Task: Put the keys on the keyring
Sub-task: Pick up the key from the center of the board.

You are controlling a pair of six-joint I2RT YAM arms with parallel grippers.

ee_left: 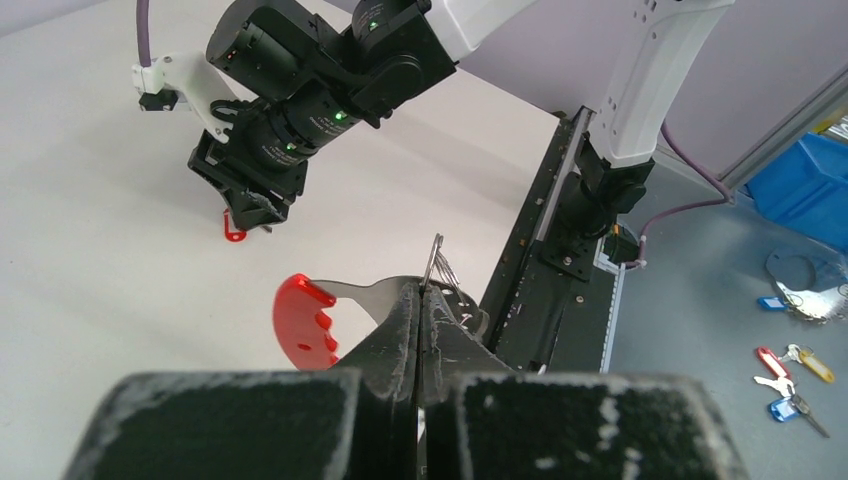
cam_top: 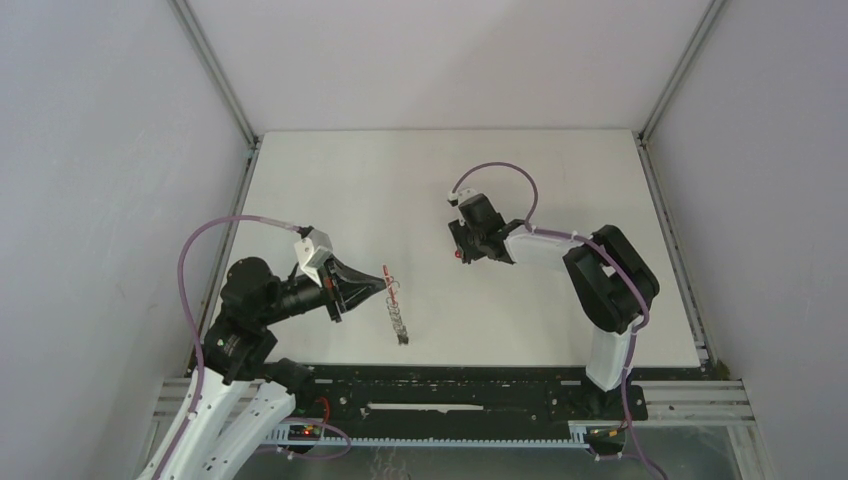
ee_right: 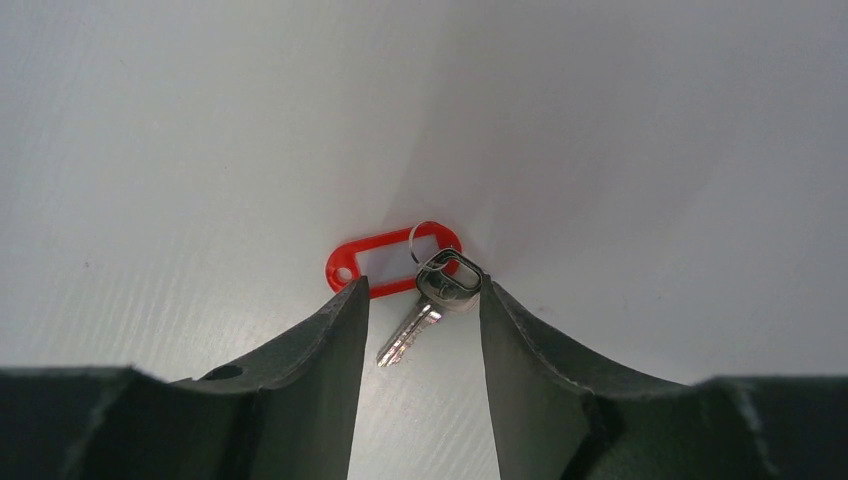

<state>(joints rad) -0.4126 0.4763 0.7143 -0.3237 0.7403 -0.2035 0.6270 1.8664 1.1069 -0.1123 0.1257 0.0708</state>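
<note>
We find the left pincer (ee_left: 418,296) clamped on the keyring (ee_left: 436,265), we judge to steady it for threading. Right of the keyring, the right pincer (ee_right: 424,300) stands half-wide astride a key (ee_right: 443,283) lying on the bench (ee_right: 200,150).

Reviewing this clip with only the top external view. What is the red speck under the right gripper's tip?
Observer: The right wrist view shows a red oblong tag lying on the table, with one silver key joined to it by a small ring.
Operator: Is that key gripped?
Observer: No. The right gripper has its jaws open, and the key lies between them.
Operator: And the left gripper?
Observer: In the left wrist view the left gripper is shut on the keyring. Its red curved end points left, and a thin ring sticks up past the tips.
</note>
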